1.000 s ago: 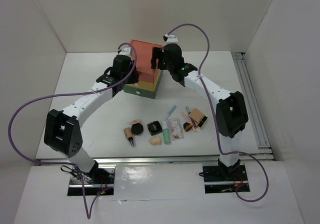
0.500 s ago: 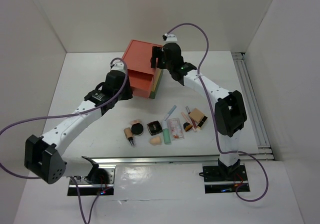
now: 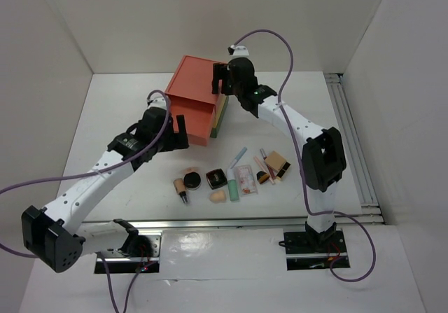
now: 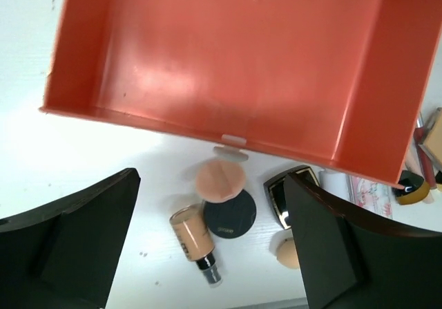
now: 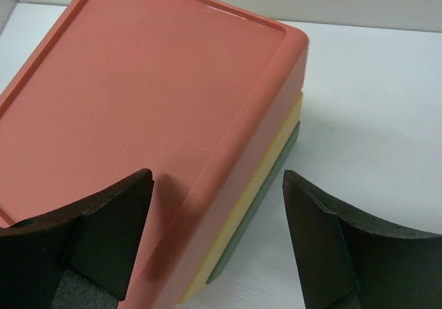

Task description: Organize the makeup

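Note:
The makeup lies in a loose row on the white table: a tan lipstick (image 3: 181,188), a round black compact (image 3: 192,180), a square black compact (image 3: 215,178), a beige sponge (image 3: 218,196), a mint-green tube (image 3: 234,186) and a pink sachet (image 3: 246,178). My left gripper (image 3: 176,135) hovers open between this row and the pulled-out red drawer (image 3: 190,110). In the left wrist view the drawer (image 4: 207,60) is empty. Its small handle tab (image 4: 230,140) sits free above the compact (image 4: 229,216) and lipstick (image 4: 191,233); the left gripper (image 4: 213,181) holds nothing. My right gripper (image 3: 219,82) stands open astride the box's back right corner (image 5: 276,115).
The red-yellow-green drawer box (image 3: 218,113) stands at the back centre. A thin pencil (image 3: 240,155) and more small items, among them a tan block (image 3: 277,164), lie to the right of the row. A metal rail (image 3: 353,145) runs along the table's right side.
The left arm pulled the red top drawer out toward the front left, then opened its jaws and backed off the handle. The right gripper stayed at the box's back corner.

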`<state>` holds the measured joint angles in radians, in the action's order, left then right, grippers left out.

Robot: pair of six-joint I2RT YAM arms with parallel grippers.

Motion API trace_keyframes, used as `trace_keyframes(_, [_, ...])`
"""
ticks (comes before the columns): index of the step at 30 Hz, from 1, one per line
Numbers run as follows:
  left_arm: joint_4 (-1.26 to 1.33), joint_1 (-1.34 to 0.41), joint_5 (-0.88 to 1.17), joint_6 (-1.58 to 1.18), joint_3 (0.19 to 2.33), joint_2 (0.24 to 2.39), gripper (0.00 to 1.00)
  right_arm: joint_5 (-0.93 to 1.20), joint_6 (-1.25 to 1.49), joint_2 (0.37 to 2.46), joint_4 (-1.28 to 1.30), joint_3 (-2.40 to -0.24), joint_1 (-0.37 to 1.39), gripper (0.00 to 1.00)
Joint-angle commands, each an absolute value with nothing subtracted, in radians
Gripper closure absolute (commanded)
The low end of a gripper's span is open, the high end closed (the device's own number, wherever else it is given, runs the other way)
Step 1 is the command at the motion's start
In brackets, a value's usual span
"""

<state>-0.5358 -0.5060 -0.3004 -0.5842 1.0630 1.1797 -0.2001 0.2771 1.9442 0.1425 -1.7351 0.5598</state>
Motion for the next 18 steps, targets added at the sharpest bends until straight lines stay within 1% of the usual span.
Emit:
trace_keyframes(1, [-0.667, -0.509, -0.342, -0.642, 1.127, 1.122, 0.0, -0.28, 0.259, 1.821, 0.225, -1.783, 0.542, 0.16])
trace_keyframes(4, [-0.75, -0.509, -0.356, -0.698, 1.141, 1.056, 0.0, -0.359, 0.293, 1.726, 0.296, -1.672, 0.529, 0.16])
trace_keyframes(5, [-0.773, -0.509, -0.356, -0.707, 1.141, 1.031, 0.0, -0.374, 0.31, 1.657, 0.319, -1.634, 0.529, 0.16])
trace_keyframes(6, [-0.814, -0.509, -0.356, -0.716, 1.129, 1.005, 0.0, -0.374, 0.343, 1.626, 0.375, -1.556, 0.517, 0.16])
trace_keyframes(8, [-0.857, -0.509, -0.356, -0.75, 1.118, 0.924, 0.0, -0.394, 0.394, 1.554, 0.438, -1.478, 0.517, 0.16])
trace_keyframes(10, [-0.906, -0.518, -0.368, -0.759, 1.108, 0.876, 0.0, -0.374, 0.446, 1.52, 0.471, -1.348, 0.517, 0.2])
trace_keyframes(12, [-0.916, -0.518, -0.385, -0.759, 1.094, 0.824, 0.0, -0.336, 0.48, 1.509, 0.488, -1.281, 0.517, 0.21])
trace_keyframes(13, [-0.929, -0.518, -0.409, -0.759, 1.082, 0.813, 0.0, -0.322, 0.498, 1.509, 0.488, -1.234, 0.526, 0.24])
trace_keyframes(15, [-0.953, -0.518, -0.419, -0.77, 1.081, 0.802, 0.0, -0.313, 0.515, 1.531, 0.488, -1.209, 0.54, 0.29])
trace_keyframes(18, [-0.971, -0.518, -0.43, -0.791, 1.081, 0.793, 0.0, -0.333, 0.551, 1.577, 0.479, -1.2, 0.574, 0.31])
